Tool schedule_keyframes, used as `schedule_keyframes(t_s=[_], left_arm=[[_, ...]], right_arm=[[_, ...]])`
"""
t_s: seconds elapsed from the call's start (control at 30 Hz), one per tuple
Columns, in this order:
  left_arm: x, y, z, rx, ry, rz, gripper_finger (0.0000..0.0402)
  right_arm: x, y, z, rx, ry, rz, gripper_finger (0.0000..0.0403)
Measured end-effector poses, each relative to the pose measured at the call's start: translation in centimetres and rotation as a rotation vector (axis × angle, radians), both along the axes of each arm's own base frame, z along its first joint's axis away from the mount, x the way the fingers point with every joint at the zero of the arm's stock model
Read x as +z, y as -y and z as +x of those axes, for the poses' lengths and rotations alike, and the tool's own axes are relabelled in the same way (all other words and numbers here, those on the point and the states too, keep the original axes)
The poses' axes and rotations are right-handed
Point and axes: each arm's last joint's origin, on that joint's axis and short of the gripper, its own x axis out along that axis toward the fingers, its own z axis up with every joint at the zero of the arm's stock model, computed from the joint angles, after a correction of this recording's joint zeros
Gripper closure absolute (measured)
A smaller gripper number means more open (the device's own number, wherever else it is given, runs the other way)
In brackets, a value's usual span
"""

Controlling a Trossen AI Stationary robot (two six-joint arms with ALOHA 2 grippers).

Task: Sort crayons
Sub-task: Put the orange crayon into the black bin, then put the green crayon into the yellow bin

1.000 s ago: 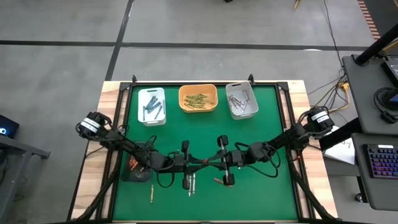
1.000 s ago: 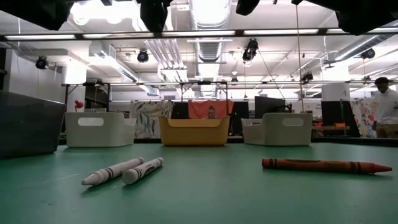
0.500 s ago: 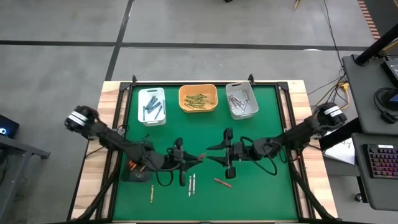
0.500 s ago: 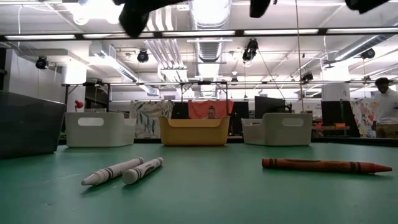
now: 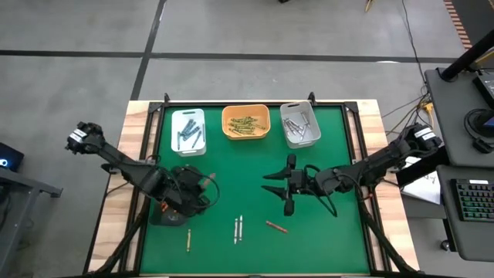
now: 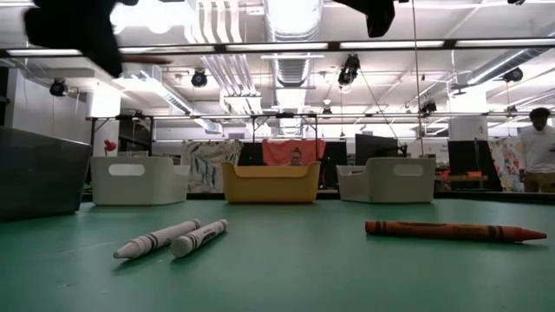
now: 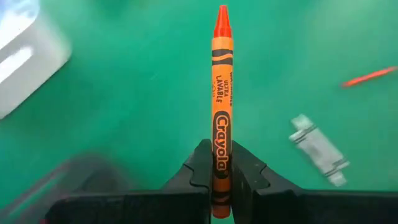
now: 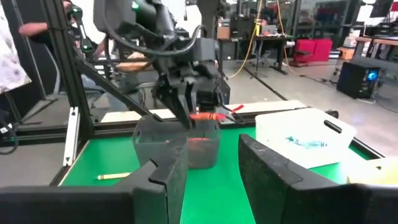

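Note:
My left gripper [image 5: 187, 199] is shut on an orange crayon [image 7: 222, 93] and hangs over the mat beside the dark bin [image 8: 186, 146] at the table's left. My right gripper [image 5: 270, 185] stands open at mid-table with nothing between its fingers [image 8: 168, 174]. Four crayons lie flat on the green mat. They are two white crayons [image 5: 237, 229] side by side, a red-orange crayon [image 5: 276, 226] and a yellow crayon [image 5: 187, 241]. More crayons lie in the trays along the far edge. My left gripper pinches the orange crayon near its blunt end [image 7: 219, 163] between its two fingers. Most of the stick and the pointed tip [image 7: 222, 14] jut out beyond them. In the right wrist view the fingers come from above and the crayon [image 8: 208, 116] hangs about level, in front of the dark bin's rim.
A white tray [image 5: 188, 131], an orange tray [image 5: 245, 122] and a grey-white tray [image 5: 300, 125] line the far edge. The dark bin [image 5: 166, 212] sits at the near left. A black frame rims the mat. A person stands far off in the room [image 6: 539, 156].
My left gripper has carried the orange crayon from beside the two white crayons toward the table's left edge, close to the dark bin. My right gripper has drawn away from the red-orange crayon toward the far edge. The crayons on the mat have stayed put.

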Motion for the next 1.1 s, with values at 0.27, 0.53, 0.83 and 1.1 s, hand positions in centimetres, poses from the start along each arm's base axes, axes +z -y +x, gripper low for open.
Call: schedule_keyframes(t_s=[0.27, 0.53, 0.83, 1.1], left_arm=[[-1.0, 1.6, -1.0, 0.174, -0.563, -0.060, 0.0401], [-4.0, 2.9, -0.6, 0.228, -0.840, -0.112, 0.0401], [-5.5, 3.2, -0.1, 0.253, -0.887, -0.069, 0.0377], [-5.6, 3.3, 0.0, 0.254, -0.890, -0.063, 0.0337]], right_arm=[[-1.1, 0.0, 0.6, -0.035, -0.037, -0.008, 0.0271], [-1.2, 0.0, 0.6, -0.048, -0.042, -0.013, 0.0268], [-1.3, 0.0, 0.6, -0.048, -0.043, -0.014, 0.0273], [-1.3, 0.0, 0.6, -0.047, -0.044, -0.014, 0.0263]])
